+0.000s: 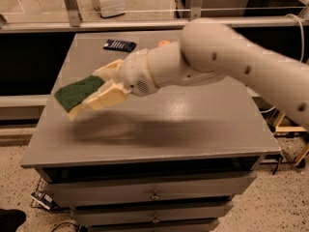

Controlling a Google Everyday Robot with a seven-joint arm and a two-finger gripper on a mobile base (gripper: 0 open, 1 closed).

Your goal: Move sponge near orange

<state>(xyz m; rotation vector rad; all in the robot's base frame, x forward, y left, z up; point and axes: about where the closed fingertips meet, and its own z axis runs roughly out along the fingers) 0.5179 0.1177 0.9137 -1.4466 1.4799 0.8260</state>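
The sponge [77,94], dark green on top over pale yellow foam, is held in my gripper [96,90] and lifted above the left part of the grey table [203,124]. My cream fingers [107,97] are shut on its right end. The orange [163,43] shows only as a small sliver at the far side of the table, mostly hidden behind my white arm [231,62], which crosses from the right.
A small flat dark-blue packet [119,45] lies at the far left of the table. Drawers [154,195] sit under the tabletop. A rail [96,25] runs behind the table. Cables lie on the floor at lower left.
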